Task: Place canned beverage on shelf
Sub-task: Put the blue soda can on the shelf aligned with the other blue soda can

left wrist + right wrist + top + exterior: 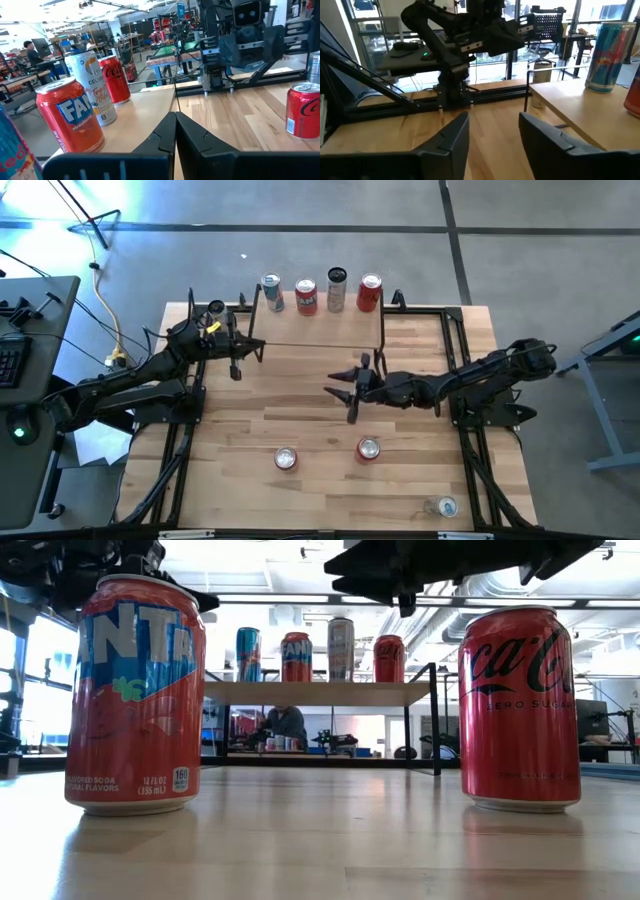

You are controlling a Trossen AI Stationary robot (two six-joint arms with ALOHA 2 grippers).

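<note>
The shelf stands at the table's far side on thin black wire legs. Several cans stand upright on its light wooden top: a blue and silver can, an orange Fanta can, a white can and a red Coca-Cola can. A Fanta can and a red Coca-Cola can stand on the table nearer the front. My left gripper is shut and empty at the shelf's left end. My right gripper is open and empty over the table's middle, in front of the shelf.
A silver can stands near the table's front right corner. Black frame rails run along the table's sides. There is bare tabletop between the shelf and the front cans.
</note>
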